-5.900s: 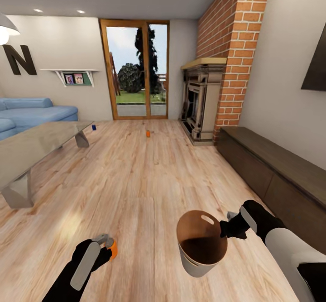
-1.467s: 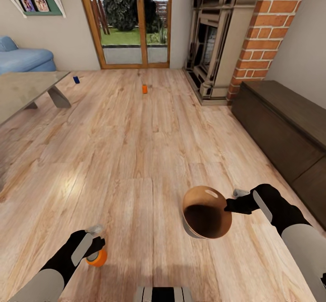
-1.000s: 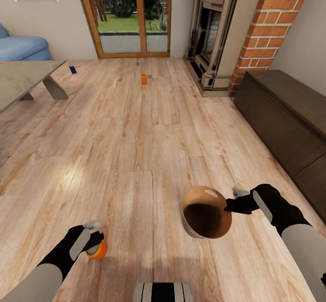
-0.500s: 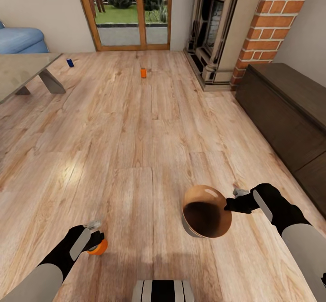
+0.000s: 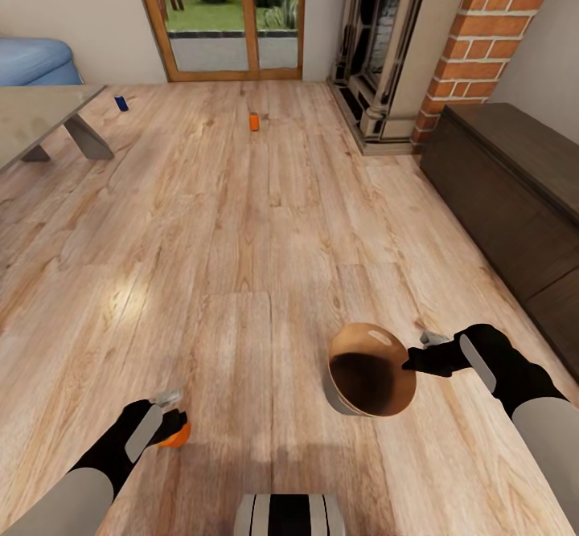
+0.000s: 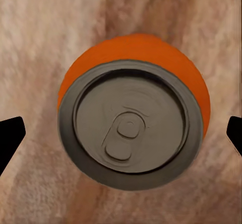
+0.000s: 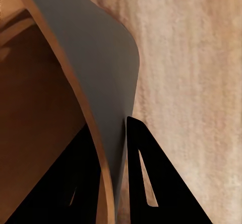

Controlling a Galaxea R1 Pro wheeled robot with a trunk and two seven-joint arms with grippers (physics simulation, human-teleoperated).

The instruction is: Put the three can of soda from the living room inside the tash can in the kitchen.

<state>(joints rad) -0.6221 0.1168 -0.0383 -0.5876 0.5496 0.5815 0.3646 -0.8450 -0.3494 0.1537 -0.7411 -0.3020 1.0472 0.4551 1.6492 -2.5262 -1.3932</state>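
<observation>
Now | orange can: grey lid, pull tab | tash can: brown inside

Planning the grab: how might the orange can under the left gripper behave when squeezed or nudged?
The orange can stands upright, pull-tab up, so it is probably stable. Its round, smooth wall could slip between the open fingers or roll if tipped. Likely light and easily dented.

We see the sofa cut off at the edge; the far cans' labels are too small to read.
</observation>
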